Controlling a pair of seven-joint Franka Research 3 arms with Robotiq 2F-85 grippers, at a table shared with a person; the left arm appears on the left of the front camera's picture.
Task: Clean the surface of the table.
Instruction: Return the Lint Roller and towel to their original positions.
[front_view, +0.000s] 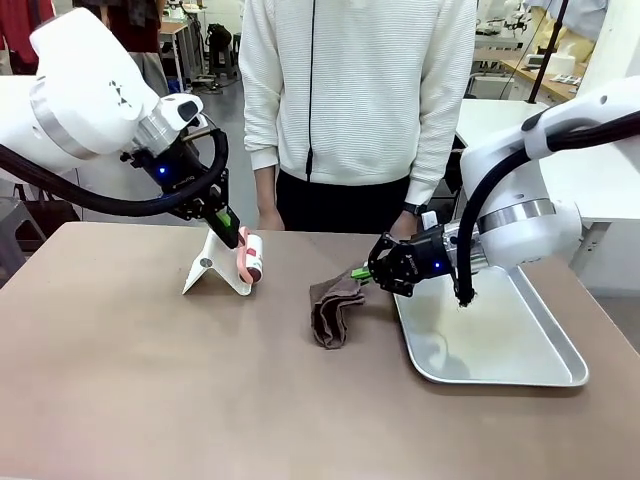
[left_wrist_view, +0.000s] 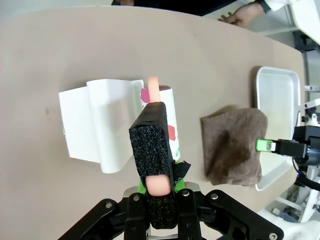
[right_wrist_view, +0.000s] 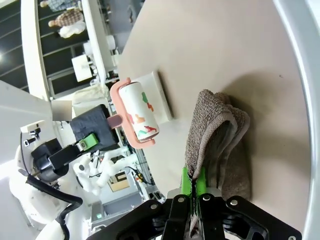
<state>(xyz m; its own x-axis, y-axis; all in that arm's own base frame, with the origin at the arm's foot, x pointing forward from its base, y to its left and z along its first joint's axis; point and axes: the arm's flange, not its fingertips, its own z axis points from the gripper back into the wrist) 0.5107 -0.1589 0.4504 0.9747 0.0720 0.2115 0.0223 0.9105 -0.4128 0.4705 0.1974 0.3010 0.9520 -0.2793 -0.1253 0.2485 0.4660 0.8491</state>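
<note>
Toward the counter's (front_view: 150, 380) far left, the left gripper (front_view: 228, 228) is clamped on the pink handle of a lint roller (front_view: 252, 257), held beside its white stand (front_view: 210, 268). Near the far middle, the right gripper (front_view: 362, 272) pinches a brown cloth (front_view: 334, 310) lying just left of the tray (front_view: 560, 370). Judging by this, both tools are in hand, but wiping seems barely begun; most of the counter is left.
</note>
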